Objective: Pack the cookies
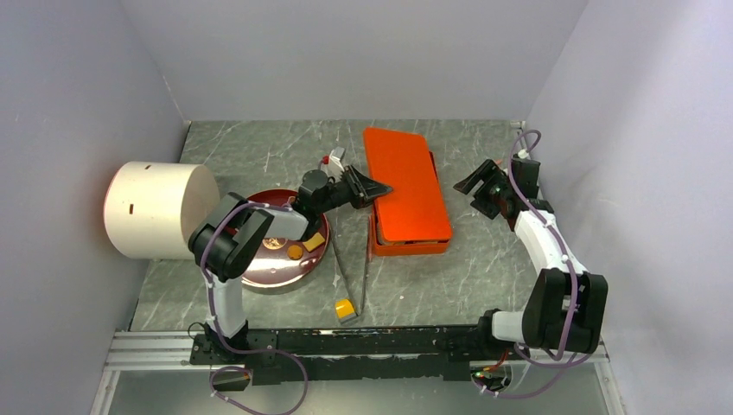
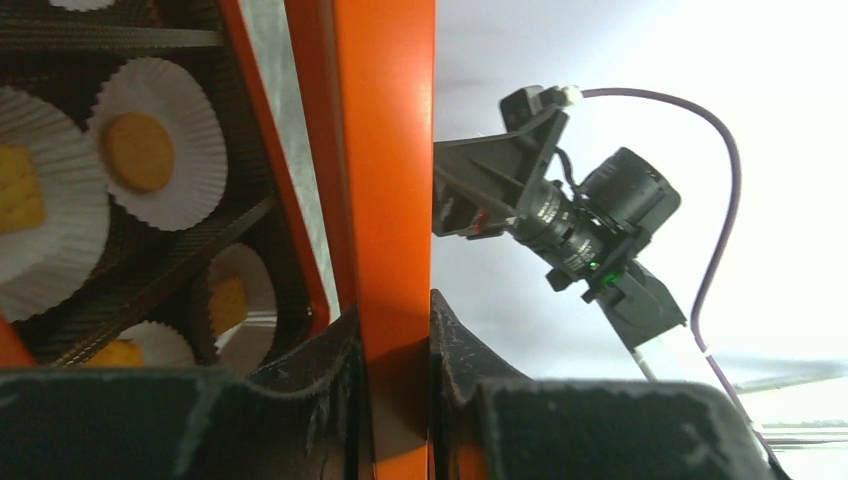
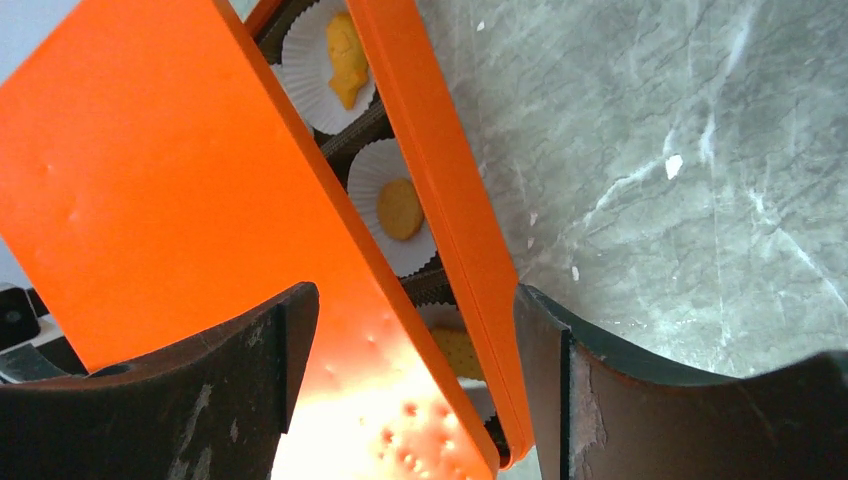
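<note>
- Cookies (image 1: 296,252): three small flat biscuits, two orange and one brown, lie on one red round plate (image 1: 259,277), left of the orange rectangular box (image 1: 411,246) and nearer than it.
- Inside the box more cookies sit, one in each white pleated paper cup (image 2: 190,120). Four show in the left wrist view and three in the right wrist view.
- One flat orange lid (image 1: 404,177) lies tilted over the box, with a gap under it.
- Left gripper (image 1: 379,188) is clamped narrow on the lid's left edge.
- Right gripper (image 1: 474,180) hangs just right of the box, jaws wide, holding nothing.
</note>
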